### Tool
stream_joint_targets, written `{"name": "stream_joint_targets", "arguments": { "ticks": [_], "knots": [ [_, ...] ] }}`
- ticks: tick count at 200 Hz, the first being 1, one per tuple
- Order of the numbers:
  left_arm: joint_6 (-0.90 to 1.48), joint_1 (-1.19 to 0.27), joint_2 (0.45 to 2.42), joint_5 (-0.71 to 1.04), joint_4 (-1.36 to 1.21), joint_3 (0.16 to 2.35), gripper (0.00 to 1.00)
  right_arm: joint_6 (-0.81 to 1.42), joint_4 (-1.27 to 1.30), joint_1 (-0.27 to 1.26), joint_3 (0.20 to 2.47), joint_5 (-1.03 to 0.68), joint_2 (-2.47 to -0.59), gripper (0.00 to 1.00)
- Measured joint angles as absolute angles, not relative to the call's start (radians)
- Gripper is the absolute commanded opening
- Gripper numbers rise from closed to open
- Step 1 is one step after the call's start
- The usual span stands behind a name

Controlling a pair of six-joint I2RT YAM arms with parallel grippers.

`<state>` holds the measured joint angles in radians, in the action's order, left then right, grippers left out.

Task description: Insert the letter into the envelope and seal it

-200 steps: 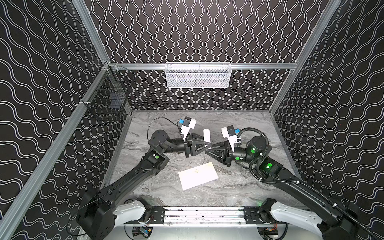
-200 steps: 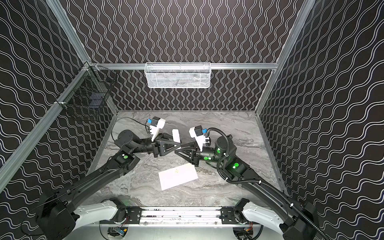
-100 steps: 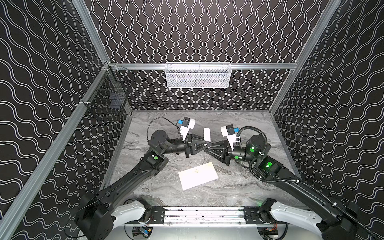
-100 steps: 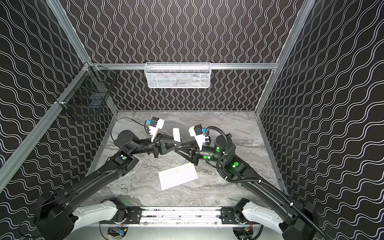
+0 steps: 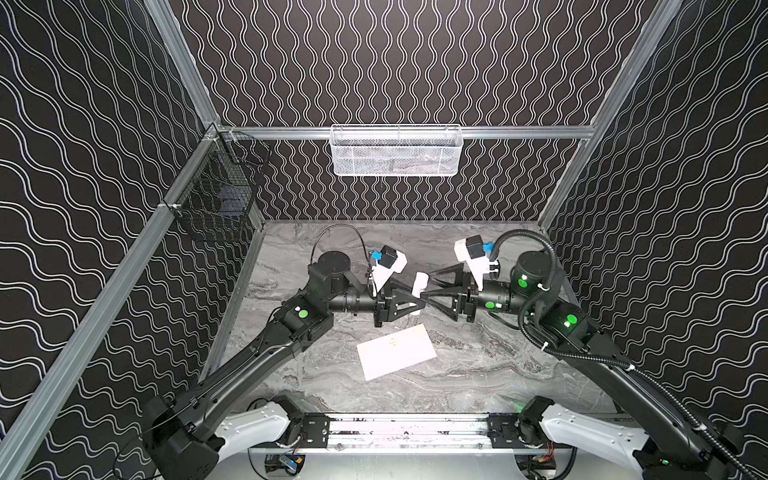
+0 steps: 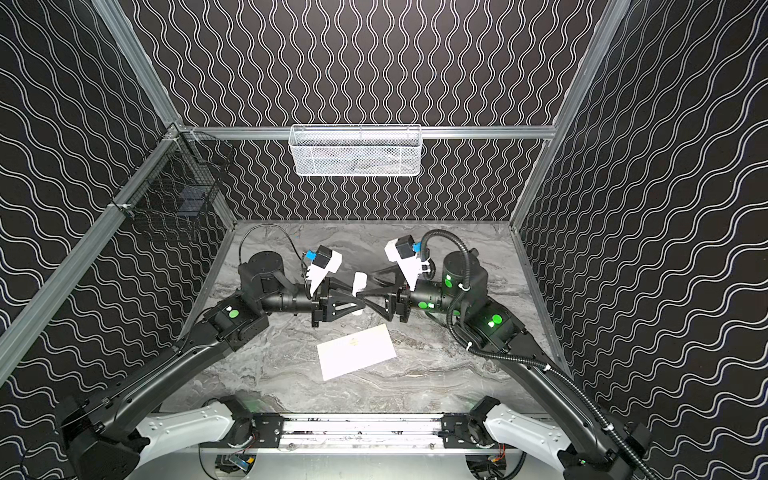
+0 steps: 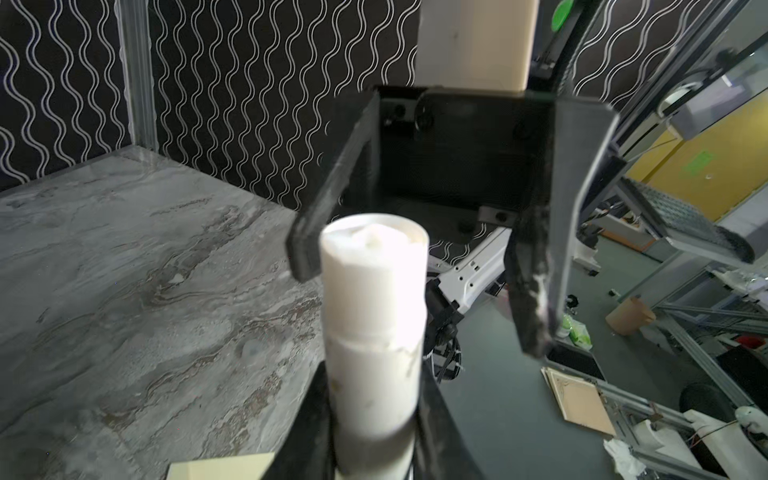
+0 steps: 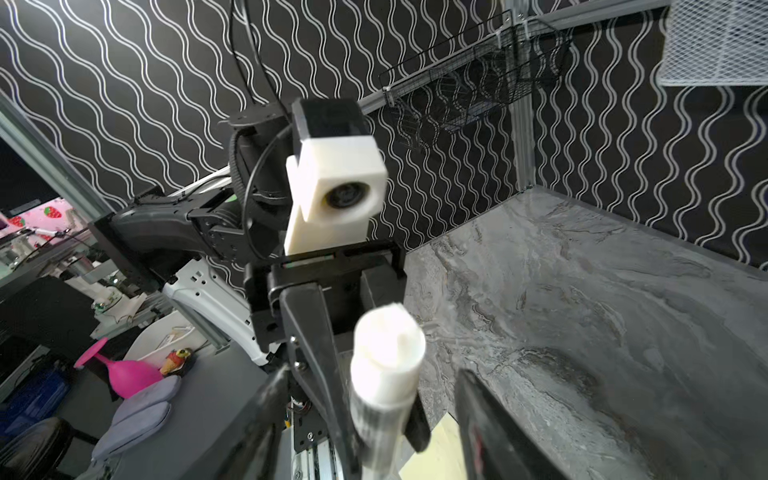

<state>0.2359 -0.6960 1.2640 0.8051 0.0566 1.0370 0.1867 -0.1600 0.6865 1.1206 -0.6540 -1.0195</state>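
The left pincer [image 5: 415, 300] pinches a white cylinder [image 5: 420, 282] above the surface [image 5: 478, 374]. The right pincer [image 5: 428, 286], at 3 o'clock from it, is spread around the cylinder's free end. The envelope [image 5: 397, 351] lies flat on the surface, at 6 o'clock from both pincers.

Light bright, even, from above; shadows on table [image 5: 478, 374] faint. In both top views envelope [image 5: 397, 351] near blown-out white; walls [image 5: 83, 166] splay at edges, wide lens. Wrist views: cylinder [image 7: 374, 316] glaring, blurred, too near; table behind it sharper.
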Motion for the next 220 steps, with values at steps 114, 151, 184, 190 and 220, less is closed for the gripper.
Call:
{"name": "stream_joint_targets", "arguments": {
  "ticks": [114, 151, 184, 190, 220],
  "knots": [
    [0.151, -0.714, 1.259, 0.824, 0.171, 1.056, 0.0, 0.166, -0.197, 0.677, 1.137, -0.769, -1.091, 0.33],
    [0.15, -0.715, 1.261, 0.818, 0.205, 1.066, 0.18, 0.163, -0.194, 0.673, 1.129, -0.785, -1.093, 0.15],
    [0.142, -0.717, 1.251, 0.799, 0.228, 1.066, 0.42, 0.234, -0.134, 0.67, 1.077, -0.785, -1.071, 0.11],
    [0.139, -0.717, 1.246, 0.794, 0.228, 1.066, 0.43, 0.264, -0.116, 0.667, 1.055, -0.766, -1.061, 0.1],
    [0.131, -0.717, 1.231, 0.762, 0.218, 1.047, 0.47, 0.425, 0.035, 0.667, 0.901, -0.678, -0.978, 0.07]
  ]
}}
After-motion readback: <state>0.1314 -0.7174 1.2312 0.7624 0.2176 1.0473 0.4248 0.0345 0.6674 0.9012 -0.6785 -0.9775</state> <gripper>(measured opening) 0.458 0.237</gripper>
